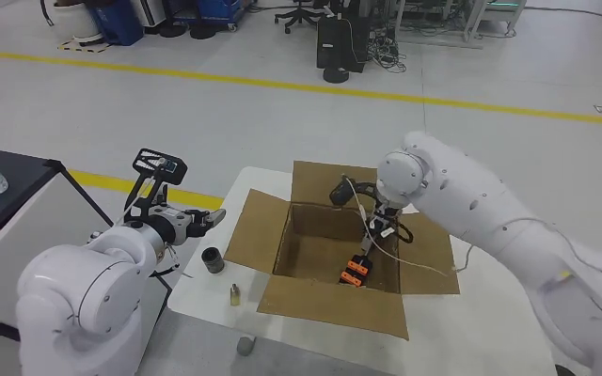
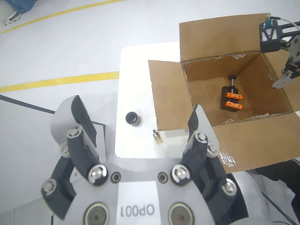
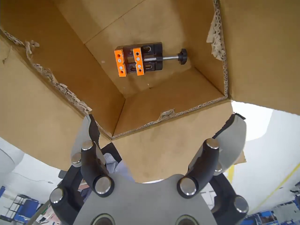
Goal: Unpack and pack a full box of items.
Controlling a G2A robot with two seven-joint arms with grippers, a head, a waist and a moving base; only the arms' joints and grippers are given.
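An open cardboard box stands on the white table, all flaps folded outward. On its floor lies a small black vise with orange jaws. My right gripper hangs open over the box's far right corner, above the vise and holding nothing. My left gripper is open and empty, left of the box and raised over the table's left edge. Below it stand a black cylinder and a small brass part.
A dark-edged grey table adjoins on the left. The white table has bare room to the right of the box. Yellow floor lines and shop equipment lie beyond.
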